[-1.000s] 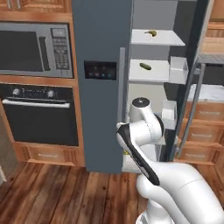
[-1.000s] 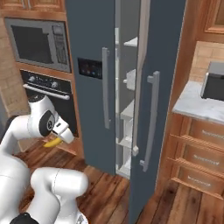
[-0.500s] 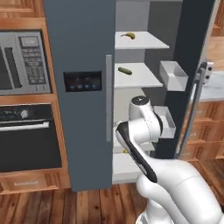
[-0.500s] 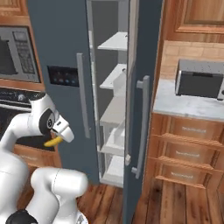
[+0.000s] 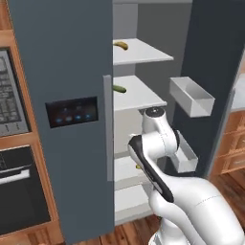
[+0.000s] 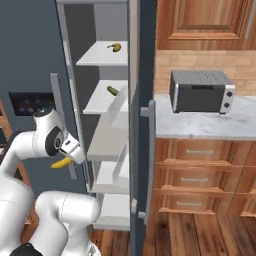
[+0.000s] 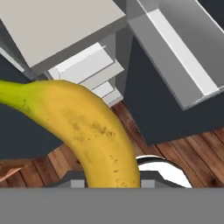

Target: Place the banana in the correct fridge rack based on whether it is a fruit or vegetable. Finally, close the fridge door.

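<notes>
My pincer (image 6: pixel 64 159) is holding the banana (image 7: pixel 83 127) low by the open fridge, and I think it is light, soft and easy to bruise, so hold its middle gently, with the fridge rack (image 5: pixel 143 51) close by.

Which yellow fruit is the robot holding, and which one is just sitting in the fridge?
The banana is in the gripper. The duller yellow fruit lies on the top fridge rack.

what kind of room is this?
A rendered home kitchen, most likely: an open fridge with white shelves, a toaster oven on a marble counter over wooden drawers, and a built-in oven in wood cabinetry.
</notes>
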